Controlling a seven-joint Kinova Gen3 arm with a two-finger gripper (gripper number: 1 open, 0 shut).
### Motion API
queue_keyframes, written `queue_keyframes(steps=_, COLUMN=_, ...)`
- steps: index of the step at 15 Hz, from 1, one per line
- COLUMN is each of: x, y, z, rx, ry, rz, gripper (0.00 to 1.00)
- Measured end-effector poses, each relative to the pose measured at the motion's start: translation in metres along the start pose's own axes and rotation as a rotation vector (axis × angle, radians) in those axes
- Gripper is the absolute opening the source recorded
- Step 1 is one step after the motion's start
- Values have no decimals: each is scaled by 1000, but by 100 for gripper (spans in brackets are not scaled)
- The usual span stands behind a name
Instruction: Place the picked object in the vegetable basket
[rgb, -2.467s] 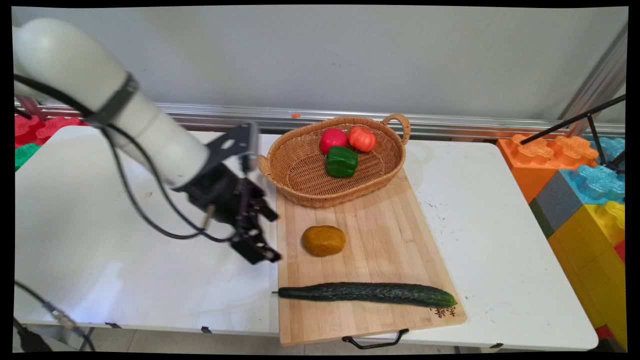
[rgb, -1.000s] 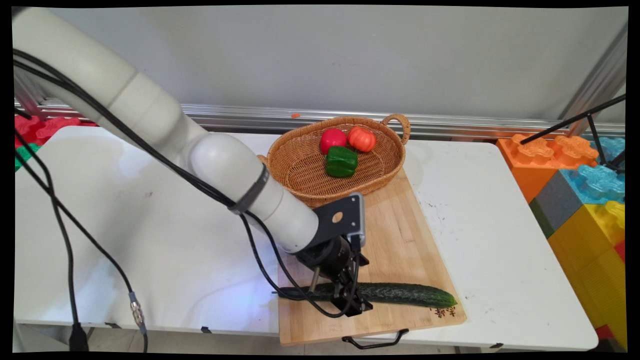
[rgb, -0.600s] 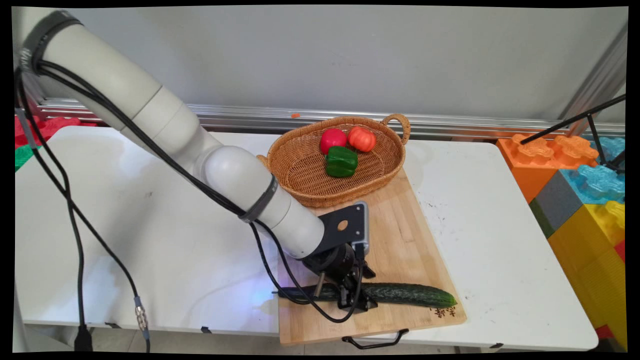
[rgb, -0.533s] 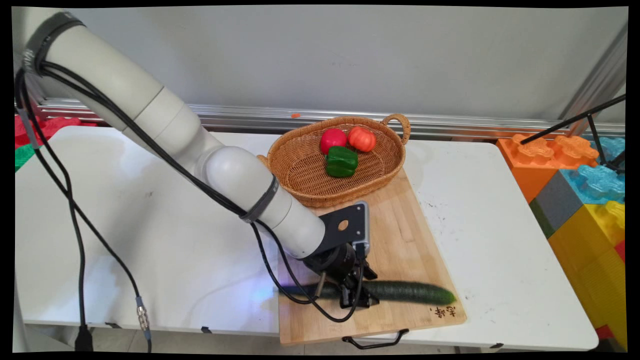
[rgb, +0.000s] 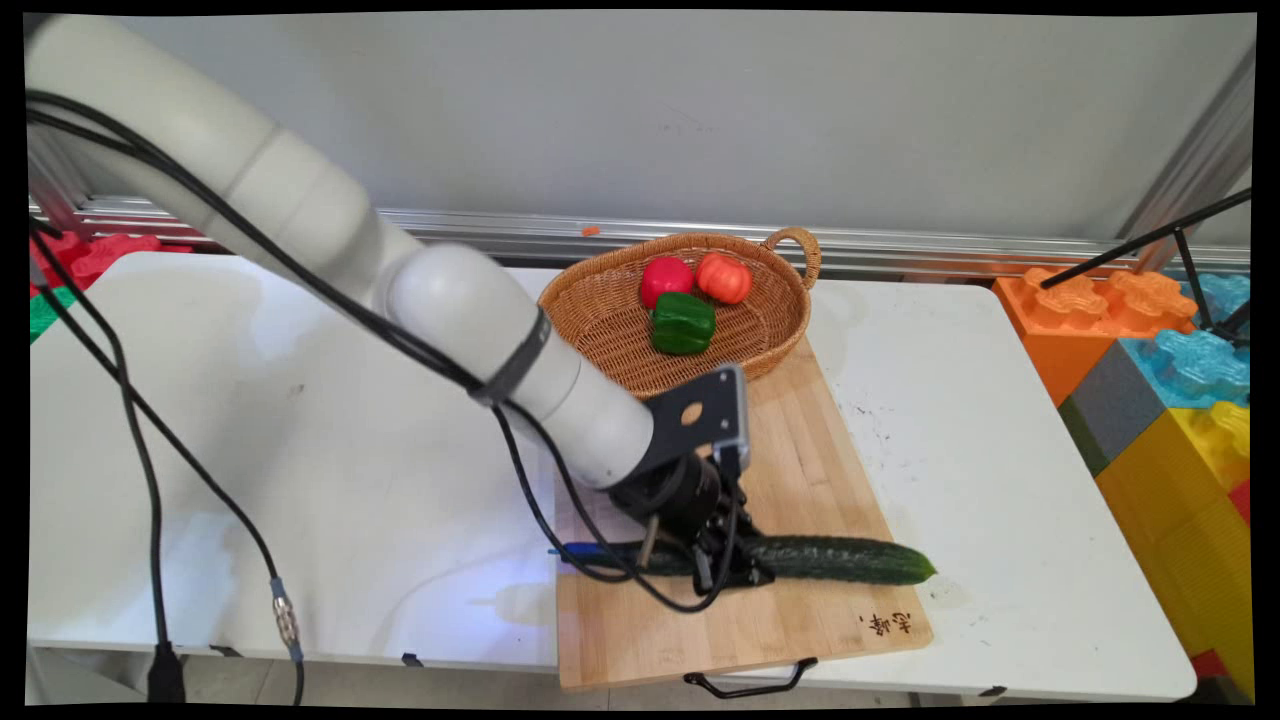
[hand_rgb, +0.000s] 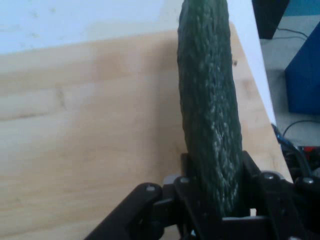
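The claw (rgb: 735, 572) is clamped around the cucumber (rgb: 840, 560) near its middle, holding it just above the cutting board (rgb: 800, 470) on the counter (rgb: 300, 450) (the lifting step, apparently). Next comes a steady carry, keeping the long cucumber level.

Your white Kinova arm (rgb: 300, 215) reaches in from the upper left and slopes down to the right, black cables (rgb: 150, 470) hanging from it; the wrist tips the black gripper (rgb: 728, 572) downward, low over the surface, and in the hand view its two fingers (hand_rgb: 252, 172) are clamped from either side on what they hold
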Motion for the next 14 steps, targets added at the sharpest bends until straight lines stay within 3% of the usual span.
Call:
queue_keyframes(steps=4, x=30, y=-15, z=-31, rx=51, ry=7, rz=13, gripper=0)
queue_keyframes(steps=9, x=61, y=-70, z=-70, rx=198, ry=21, rz=64, gripper=0)
queue_keyframes(steps=11, x=65, y=-97, z=-81, rx=258, ry=18, rz=80, gripper=0)
queue_keyframes(steps=14, x=58, y=-129, z=-87, rx=306, ry=3, rz=79, gripper=0)
